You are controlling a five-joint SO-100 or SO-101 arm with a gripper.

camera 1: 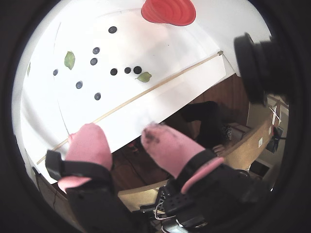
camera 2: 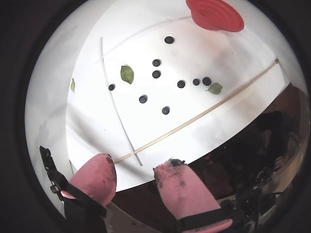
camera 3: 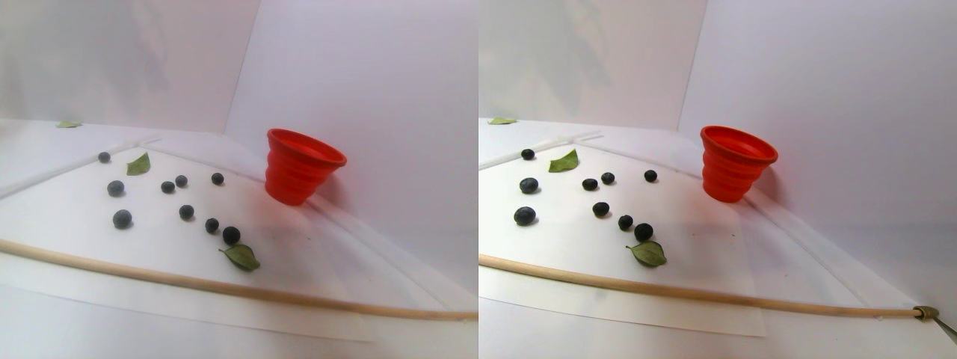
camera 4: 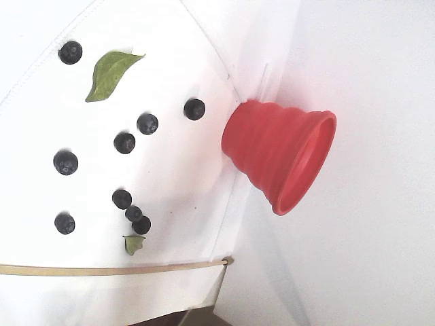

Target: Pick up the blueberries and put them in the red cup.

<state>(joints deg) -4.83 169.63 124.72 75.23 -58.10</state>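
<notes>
Blueberries [camera 2: 156, 74] lie scattered on a white sheet [camera 2: 233, 63], nine in all, small, round and dark blue-black with a dull bloom. In both wrist views the gripper [camera 2: 135, 175] sits at the bottom of the frame, raised above the near edge of the sheet and well apart from the fruit. Its two pink padded fingers [camera 2: 95, 177] stand a moderate gap apart with nothing between them; the right finger carries dark smudges.

In a wrist view, the berries spread across the middle of the frame, from one at the left [camera 2: 112, 87] to a row of three at the right [camera 2: 196, 82]. Three green leaves show: a small one at the far left [camera 2: 73, 85], one upper centre [camera 2: 127, 74], and one beside the right-hand berry [camera 2: 214, 88].

A thin wooden stick [camera 2: 204, 113] runs diagonally across the sheet, below the berries.

One red cup [camera 2: 216, 14] stands at the upper right, upright, with stepped ridged sides widening to a thick round rim. In the stereo pair view it [camera 3: 299, 168] stands right of all the berries, apart from them, and its inside cannot be seen.
</notes>
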